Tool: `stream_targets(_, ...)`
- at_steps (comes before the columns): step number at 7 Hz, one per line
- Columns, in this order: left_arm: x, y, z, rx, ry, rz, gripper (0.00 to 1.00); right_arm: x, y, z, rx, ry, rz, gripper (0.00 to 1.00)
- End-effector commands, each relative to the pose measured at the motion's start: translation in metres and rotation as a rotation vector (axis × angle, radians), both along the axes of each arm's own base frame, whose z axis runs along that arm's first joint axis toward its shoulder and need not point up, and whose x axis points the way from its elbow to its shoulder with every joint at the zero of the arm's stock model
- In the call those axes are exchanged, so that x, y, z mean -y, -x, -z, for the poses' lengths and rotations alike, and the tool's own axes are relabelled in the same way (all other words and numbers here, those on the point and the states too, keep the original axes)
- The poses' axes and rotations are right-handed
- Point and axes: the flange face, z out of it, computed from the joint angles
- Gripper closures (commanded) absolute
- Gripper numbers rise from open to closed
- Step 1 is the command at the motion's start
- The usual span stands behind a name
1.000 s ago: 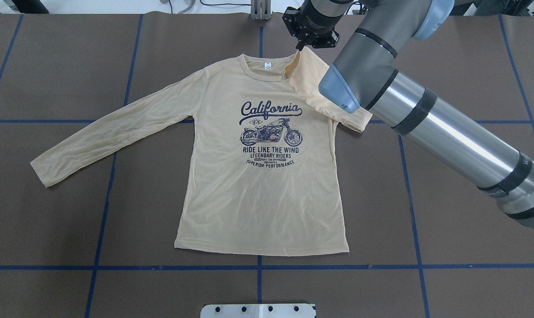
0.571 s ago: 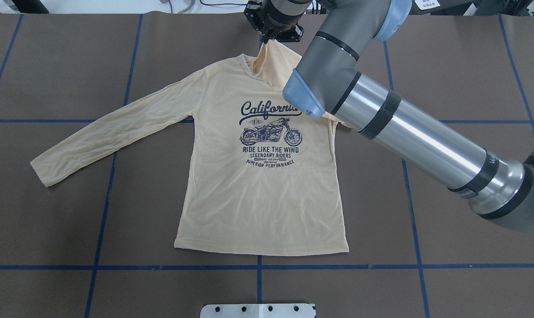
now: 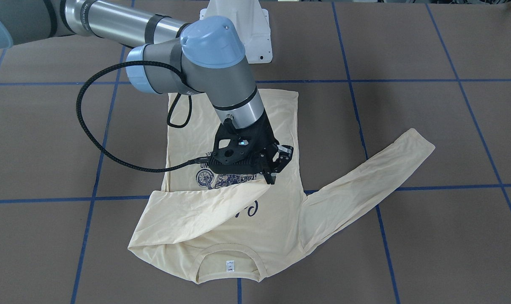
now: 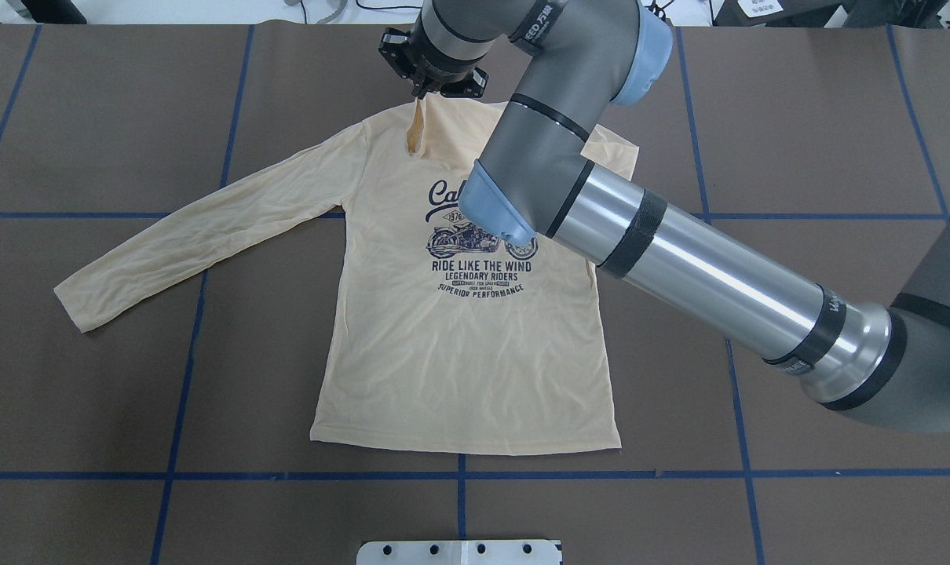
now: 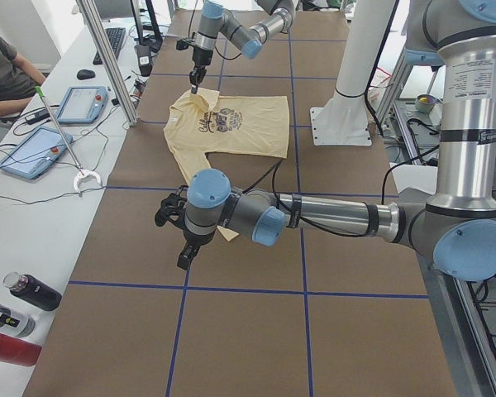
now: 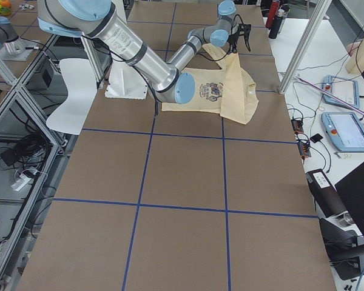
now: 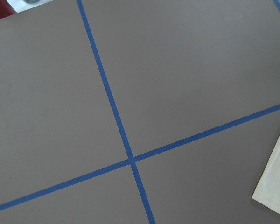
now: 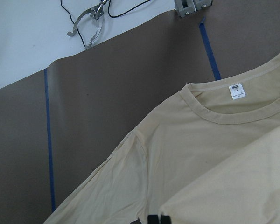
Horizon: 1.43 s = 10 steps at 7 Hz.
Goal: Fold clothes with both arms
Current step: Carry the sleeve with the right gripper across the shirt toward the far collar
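Thin, wrinkled shirt (image 4: 459,353) (cream-yellow knit).

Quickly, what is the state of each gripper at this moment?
Left gripper: it cannot be told.
Right gripper: closed, holding the T-shirt sleeve.

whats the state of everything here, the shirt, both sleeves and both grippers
right gripper: shut on the folded sleeve's cuff
left gripper: above the table near the spread sleeve's cuff, holding nothing visible; open or shut cannot be told
T-shirt: flat, print up, body unfolded
folded sleeve: drawn across the chest, cuff lifted
spread sleeve: flat, stretched out sideways
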Motion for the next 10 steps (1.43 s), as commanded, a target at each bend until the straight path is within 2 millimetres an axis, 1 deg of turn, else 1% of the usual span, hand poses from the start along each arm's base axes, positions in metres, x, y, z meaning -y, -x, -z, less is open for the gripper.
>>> stream_targets(1,0.0,0.0,-0.004,0.001,0.007,0.0,0.0,-0.027,0.022,0.017,0.02,-0.019,0.044,1.0)
stream_targets(4,0.0,0.0,-0.006,0.001,0.01,0.0,0.0,-0.05,0.036,0.036,0.04,-0.041,0.082,1.0)
stream_targets(6,0.0,0.0,-0.006,0.0,0.01,-0.001,0.0,-0.064,0.051,0.035,0.037,-0.047,0.101,1.0)
stream_targets(7,0.0,0.0,-0.006,0.001,0.011,0.0,0.0,-0.07,0.058,0.03,0.03,-0.047,0.108,1.0)
stream_targets(8,0.0,-0.001,-0.007,0.001,0.007,-0.002,0.0,-0.07,0.063,0.028,0.019,-0.048,0.095,0.71)
stream_targets(9,0.0,-0.001,-0.006,0.0,0.002,-0.003,0.0,-0.07,0.067,0.024,0.01,-0.044,0.092,0.7)
stream_targets(10,0.0,-0.001,-0.007,0.001,0.002,-0.002,0.0,-0.068,0.073,0.022,0.007,-0.045,0.09,0.5)
